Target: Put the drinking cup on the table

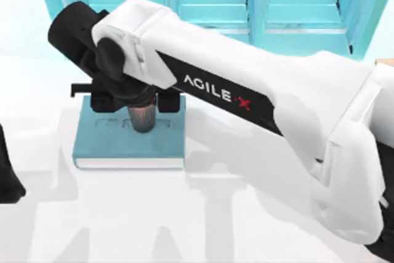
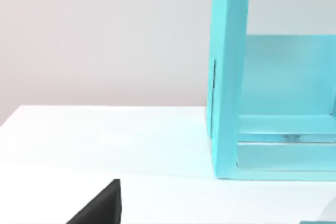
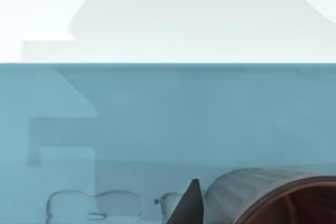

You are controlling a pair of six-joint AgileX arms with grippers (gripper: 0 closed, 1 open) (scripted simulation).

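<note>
The drinking cup [image 1: 143, 120] is a small reddish-brown tumbler standing upright on a teal book [image 1: 123, 146] at the left of the white table [image 1: 184, 226]. My right arm reaches across from the right, and its gripper [image 1: 140, 104] hangs straight over the cup with the jaws down around it. In the right wrist view the cup's ribbed wall [image 3: 252, 192] lies right against one dark finger [image 3: 190, 205], so this gripper is shut on the cup. My left gripper [image 1: 8, 173] stays parked at the left edge; one of its fingers [image 2: 102, 205] shows far off to the side.
A light-blue shelf cabinet [image 1: 215, 4] stands along the back edge just behind the book, its side panel [image 2: 228, 77] close to the left arm. White tabletop [image 1: 123, 226] lies in front of the book and to its right.
</note>
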